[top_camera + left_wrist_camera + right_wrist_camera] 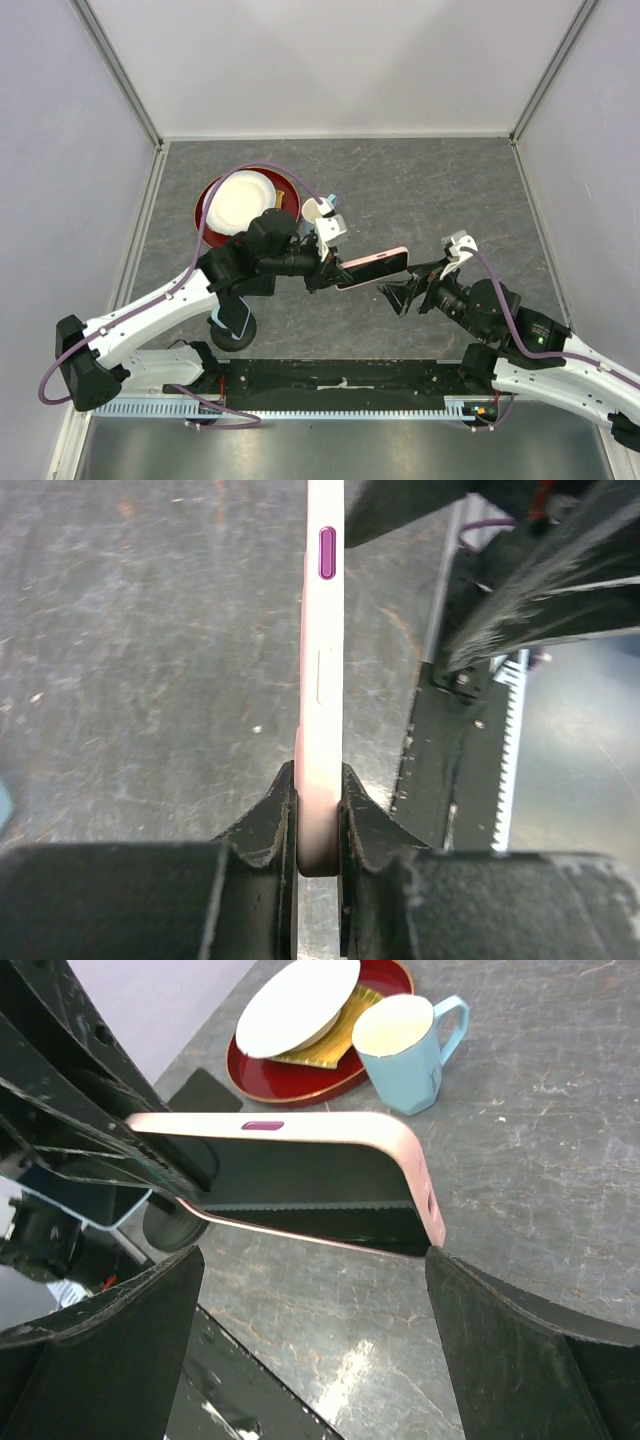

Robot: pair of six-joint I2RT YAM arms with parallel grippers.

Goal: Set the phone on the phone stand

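A pink-cased phone [372, 267] hangs in the air over the table's middle, dark screen facing up and toward me. My left gripper [330, 270] is shut on its left end; the left wrist view shows the phone's edge [322, 680] pinched between both fingers [270, 825]. My right gripper [405, 290] is open and empty just right of the phone. In the right wrist view the phone [300, 1185] lies across, just beyond the spread jaws [312, 1255]. The black phone stand [232, 322], with a round base and a light-blue-edged plate, stands near the left arm and shows partly in the right wrist view [165, 1228].
A red plate [212, 195] with a white bowl [243, 200] sits at the back left, with a light blue mug [320, 210] beside it. They also show in the right wrist view: plate [300, 1085], bowl [298, 995], mug [405, 1055]. A black rail [340, 380] runs along the near edge.
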